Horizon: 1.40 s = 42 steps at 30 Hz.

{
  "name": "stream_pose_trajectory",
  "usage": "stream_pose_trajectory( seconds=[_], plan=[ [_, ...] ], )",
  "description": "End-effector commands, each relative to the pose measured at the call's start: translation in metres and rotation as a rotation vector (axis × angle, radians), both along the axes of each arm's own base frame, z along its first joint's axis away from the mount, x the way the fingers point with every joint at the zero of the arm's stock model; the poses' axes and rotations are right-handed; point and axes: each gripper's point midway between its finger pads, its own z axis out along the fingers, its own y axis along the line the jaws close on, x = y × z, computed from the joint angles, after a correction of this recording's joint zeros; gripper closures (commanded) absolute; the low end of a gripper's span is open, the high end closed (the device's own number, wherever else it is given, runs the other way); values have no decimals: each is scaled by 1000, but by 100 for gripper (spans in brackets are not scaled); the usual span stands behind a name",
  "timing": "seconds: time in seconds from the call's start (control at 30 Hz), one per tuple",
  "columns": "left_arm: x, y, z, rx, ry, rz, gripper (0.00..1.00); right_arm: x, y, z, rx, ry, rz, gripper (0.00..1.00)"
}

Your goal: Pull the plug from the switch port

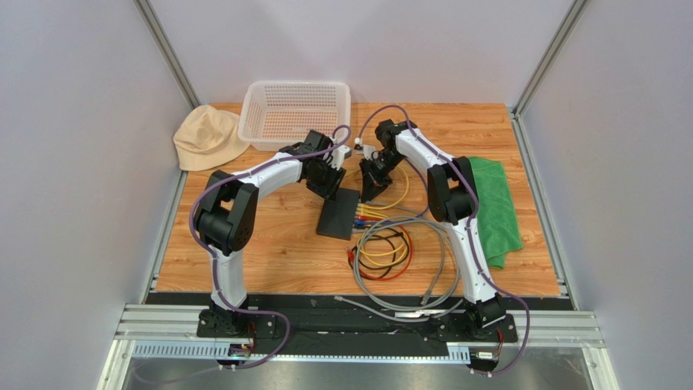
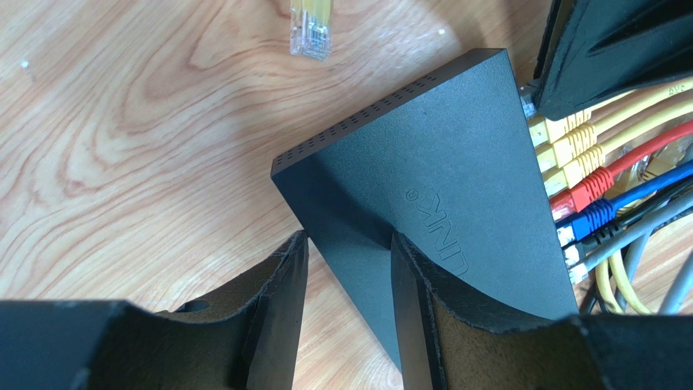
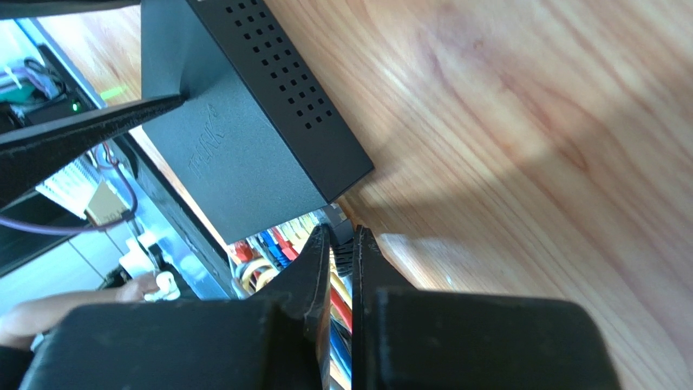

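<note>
The black switch (image 1: 337, 215) sits mid-table, with yellow, red and blue cables (image 2: 581, 162) plugged in a row along its right edge. My left gripper (image 2: 348, 240) is part open at the switch's far left corner. My right gripper (image 3: 342, 236) is closed almost fully on a dark ribbed plug (image 3: 343, 253) at the far end of the socket row, beside the switch's corner (image 3: 325, 175). In the top view the right gripper (image 1: 370, 188) stands just right of the left gripper (image 1: 332, 185).
A loose yellow cable end with a clear plug (image 2: 311, 28) lies on the wood beyond the switch. Coiled grey, yellow and red cables (image 1: 390, 252) lie in front. A white basket (image 1: 297, 114) and beige hat (image 1: 207, 138) sit at the back, a green cloth (image 1: 496, 211) on the right.
</note>
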Motion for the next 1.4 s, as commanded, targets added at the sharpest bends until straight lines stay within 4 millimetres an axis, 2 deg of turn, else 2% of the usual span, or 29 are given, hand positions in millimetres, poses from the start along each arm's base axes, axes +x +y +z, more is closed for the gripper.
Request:
stream_pose_trajectory(
  seconds=[0.0,0.2,0.33,0.43,0.53,0.57,0.63,0.67,0.7,0.73,0.77,0.8,0.93,1.07,1.2,1.37],
  plan=[
    [-19,1,-24,49,59,-47,50,-19,-81,-62,-301,61,127,100],
    [-19,-1,-24,54,60,-53,50,-22,-84,-47,-208,104,164,100],
    [-18,-1,-21,54,47,-53,52,-25,-73,-36,-109,100,215,100],
    [-13,-4,-5,35,6,-48,53,-20,-60,-30,-55,94,194,100],
    [-10,-17,30,-61,-40,-60,53,-19,-50,-28,-30,91,183,98],
    [-17,-32,51,-155,-48,-118,54,-18,-47,-26,-21,87,175,89],
    [-26,-46,66,-232,-48,-176,59,-15,-41,-25,-6,83,160,76],
    [-31,-49,63,-240,-21,-195,67,-12,-39,-24,1,71,154,68],
    [-30,-52,64,-238,-15,-196,74,-10,-38,-24,5,68,149,64],
    [-33,-53,50,-222,27,-194,82,-8,-36,-24,10,63,145,62],
    [-35,-51,42,-211,54,-185,97,-5,-35,-27,12,54,142,58],
    [-36,-50,35,-199,67,-180,100,-3,-34,-28,8,55,130,56],
    [-46,-45,6,-153,149,-161,100,2,-24,-28,57,51,106,53],
    [-57,-44,-11,-126,212,-141,100,2,-15,-26,122,58,82,52],
    [-66,-51,-18,-116,237,-160,100,12,-9,-28,145,33,36,52],
    [-65,-53,-23,-108,247,-161,100,28,0,-31,177,3,-17,52]
  ],
)
